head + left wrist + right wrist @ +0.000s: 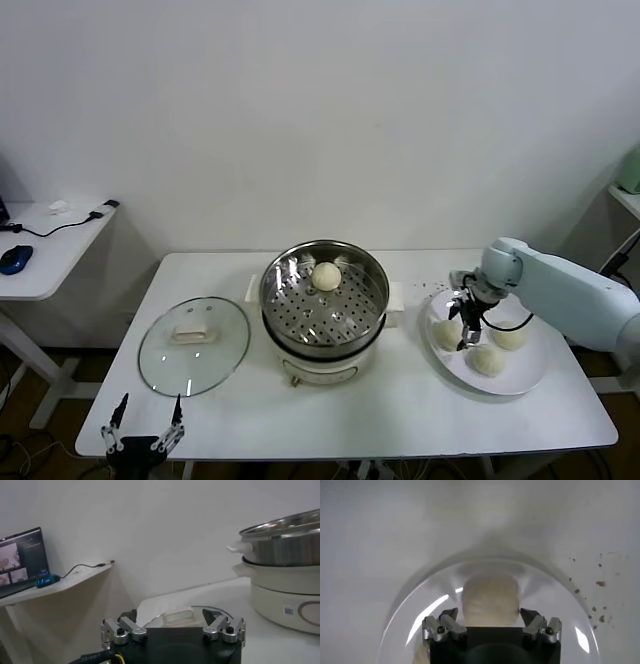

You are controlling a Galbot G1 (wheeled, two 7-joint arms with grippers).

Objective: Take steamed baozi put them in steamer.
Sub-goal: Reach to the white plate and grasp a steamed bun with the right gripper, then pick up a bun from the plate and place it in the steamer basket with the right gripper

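Note:
The steamer (372, 300) stands mid-table, a steel perforated basket on a cream pot; one steamed baozi (326, 276) lies at its back. Three more baozi rest on a white plate (530, 376) to the right: one (445, 334) under my right gripper, two others (510, 338) (487, 361) beside it. My right gripper (468, 325) hangs low over the plate, open, its fingers on either side of that baozi (489, 600); one fingertip (526, 614) is at the bun's side, the other stands slightly apart. My left gripper (145, 420) waits open at the table's front-left edge.
A round glass lid (193, 345) with a white handle lies flat left of the steamer, just beyond my left gripper (170, 619). The steamer (285, 545) rises to that gripper's side. A side desk (45, 250) with a laptop stands far left. Dark crumbs dot the table near the plate.

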